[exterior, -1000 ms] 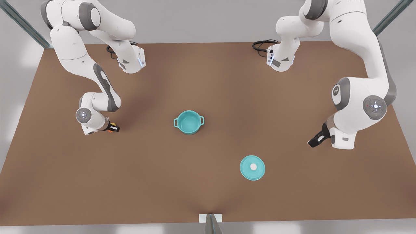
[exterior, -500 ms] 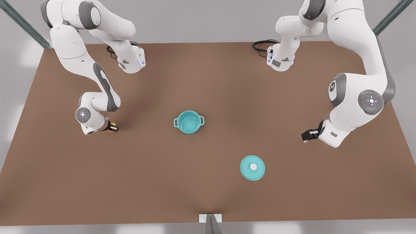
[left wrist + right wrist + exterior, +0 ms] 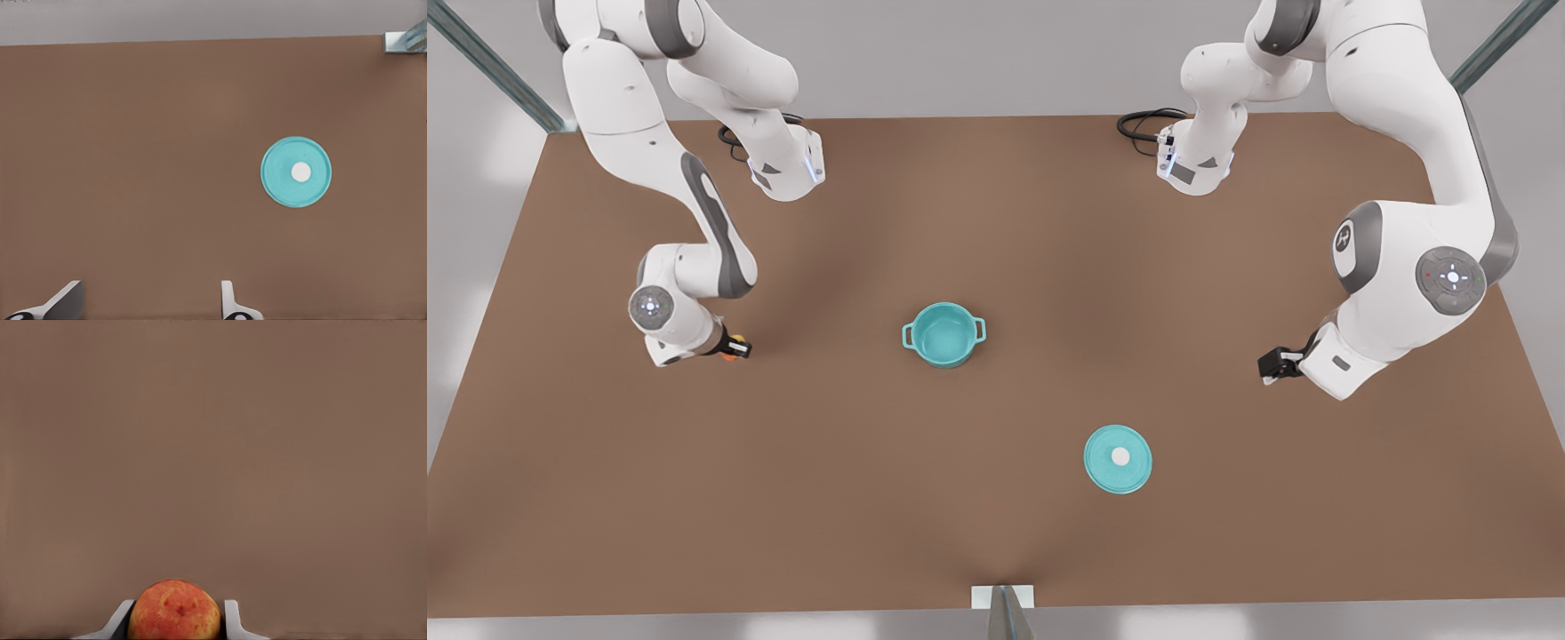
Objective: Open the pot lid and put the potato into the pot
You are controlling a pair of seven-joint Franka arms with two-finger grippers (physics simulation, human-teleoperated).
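The teal pot [image 3: 943,334] stands uncovered mid-table, its inside bare. The pot lid [image 3: 1118,459] lies flat on the table toward the front view's right, white knob up; in the left wrist view the pot lid [image 3: 295,171] lies ahead of the fingers. My left gripper [image 3: 1273,364] hovers at the front view's right, beyond the lid and apart from it, open [image 3: 147,303] with nothing between its fingers. My right gripper [image 3: 734,348], at the front view's left, is shut on the orange-red potato [image 3: 175,611], low over the table; the potato [image 3: 731,356] peeks out there.
The brown table [image 3: 996,516] ends at a front edge with a small metal post [image 3: 1003,609]. Both arm bases [image 3: 787,169] stand at the back with black cables [image 3: 1143,123]. Open table lies between the potato and the pot.
The left gripper has turned and drawn back from the lid, toward the table's back. The right arm, holding the potato, has barely shifted.
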